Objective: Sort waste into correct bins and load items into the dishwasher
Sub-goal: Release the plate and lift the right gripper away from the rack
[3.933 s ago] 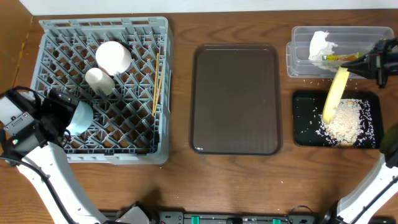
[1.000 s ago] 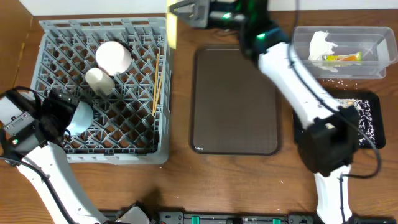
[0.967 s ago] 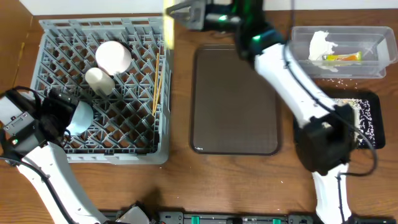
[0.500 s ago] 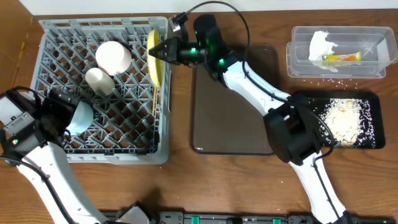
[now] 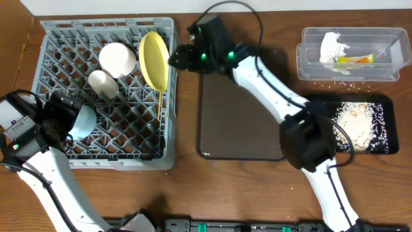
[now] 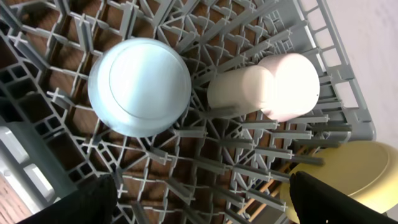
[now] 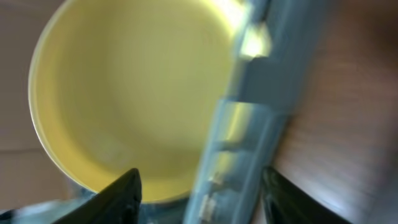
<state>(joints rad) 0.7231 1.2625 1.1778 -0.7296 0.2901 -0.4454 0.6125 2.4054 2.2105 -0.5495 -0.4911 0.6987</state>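
Observation:
The pale yellow plate [image 5: 154, 61] stands on edge in the grey dishwasher rack [image 5: 64, 29], near its right wall. My right gripper [image 5: 177, 58] is just right of it, open; in the right wrist view the plate [image 7: 137, 93] and the rack wall [image 7: 249, 124] lie beyond the spread fingertips [image 7: 121, 193]. Also in the rack are a white bowl [image 5: 117, 59], a small white cup [image 5: 103, 84], a light blue bowl [image 5: 84, 124] and chopsticks [image 5: 161, 96]. My left gripper [image 6: 199, 208] hovers open over the rack, near the upturned blue bowl [image 6: 140, 87].
A dark brown serving tray [image 5: 243, 103] lies mid-table under the right arm. At the back right, the clear tub [image 5: 309, 64] holds a white napkin [image 5: 331, 46] and a wrapper [image 5: 354, 60]. In front of it, the black tray [image 5: 315, 129] holds rice crumbs [image 5: 354, 121].
My right arm brought the yellow plate down into the rack's right side and its jaws opened; the plate now stands there on its own. The left arm has not moved.

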